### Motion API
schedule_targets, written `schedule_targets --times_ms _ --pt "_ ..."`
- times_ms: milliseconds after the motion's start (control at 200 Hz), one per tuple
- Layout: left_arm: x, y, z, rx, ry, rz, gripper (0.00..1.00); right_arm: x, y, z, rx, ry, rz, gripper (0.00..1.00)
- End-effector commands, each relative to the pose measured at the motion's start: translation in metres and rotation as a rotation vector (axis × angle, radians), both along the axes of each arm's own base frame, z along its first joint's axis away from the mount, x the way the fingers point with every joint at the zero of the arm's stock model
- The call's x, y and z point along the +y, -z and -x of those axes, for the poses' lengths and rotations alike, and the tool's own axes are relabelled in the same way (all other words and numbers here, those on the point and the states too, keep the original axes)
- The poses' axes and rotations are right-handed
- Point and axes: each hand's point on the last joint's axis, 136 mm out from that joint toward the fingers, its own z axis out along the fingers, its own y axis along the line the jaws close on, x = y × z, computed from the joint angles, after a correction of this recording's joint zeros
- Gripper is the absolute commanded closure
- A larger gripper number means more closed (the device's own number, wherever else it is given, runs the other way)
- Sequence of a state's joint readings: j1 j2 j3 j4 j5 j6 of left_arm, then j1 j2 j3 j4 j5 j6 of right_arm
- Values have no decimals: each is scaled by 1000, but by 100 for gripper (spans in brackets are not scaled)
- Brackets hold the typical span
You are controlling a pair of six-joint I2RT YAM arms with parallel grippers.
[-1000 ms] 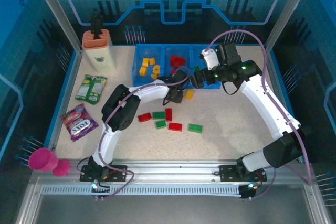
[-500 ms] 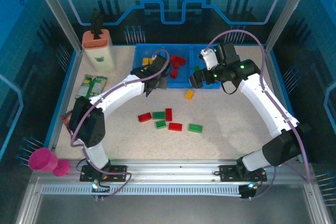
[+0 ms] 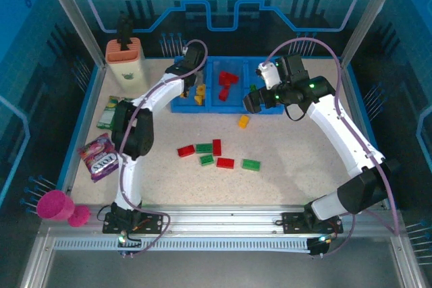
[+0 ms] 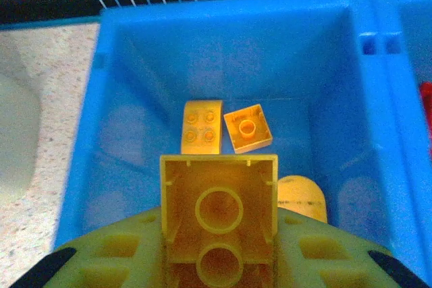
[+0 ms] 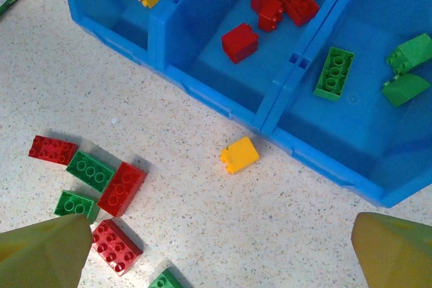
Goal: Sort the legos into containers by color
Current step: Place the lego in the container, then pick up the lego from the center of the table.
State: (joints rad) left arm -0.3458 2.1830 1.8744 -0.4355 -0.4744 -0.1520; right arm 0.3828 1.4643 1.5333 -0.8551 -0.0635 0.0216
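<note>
Progress here: our left claw (image 4: 219, 255), up from the middle of the speckled desk (image 3: 297, 173), now hangs over the left compartment (image 4: 128, 139) of the low bright-blue plastic tray (image 4: 223, 38), pinching a yellow studded plastic brick (image 4: 219, 200). We just need the drop. Right claw (image 5: 223, 247) sits spread wide beside the tray.

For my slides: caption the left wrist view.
Left gripper holding a yellow lego over the yellow-brick compartment of the blue tray.

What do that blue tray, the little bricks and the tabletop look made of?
Blue tray: probably moulded plastic, smooth, with a soft sheen on its walls. Yellow brick: hard plastic, glossy, with crisp moulded studs. Tabletop: pale, speckled, matte; perhaps laminate or a stone-like composite, the look leaves it open.
</note>
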Motion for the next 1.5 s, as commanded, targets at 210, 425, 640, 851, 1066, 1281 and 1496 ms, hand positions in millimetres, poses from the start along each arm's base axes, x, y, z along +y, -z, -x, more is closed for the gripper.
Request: schedule_targets --times_ms 210,425,640,851,1066,1281,1496 --pt "8 33 -55 -18 -48 35 78 -5 -17 -1 -33 7 -10 0" --pt "2 47 -60 -4 -68 82 72 -3 -14 -2 -21 2 -11 0" --pt "6 24 -55 -44 -68 76 53 -1 -12 -2 -11 -4 -18 0" --pt "9 -23 -42 -113 -40 67 42 2 -8 -4 4 -8 -17 0" --pt "-11 -62 19 -125 51 66 43 3 -6 -5 6 -8 -7 0" --pt "-71 -23 125 22 242 17 39 2 -16 0 -14 -34 -3 0" --pt "-138 1 194 107 365 225 39 0 -14 -2 -16 -17 -7 0"
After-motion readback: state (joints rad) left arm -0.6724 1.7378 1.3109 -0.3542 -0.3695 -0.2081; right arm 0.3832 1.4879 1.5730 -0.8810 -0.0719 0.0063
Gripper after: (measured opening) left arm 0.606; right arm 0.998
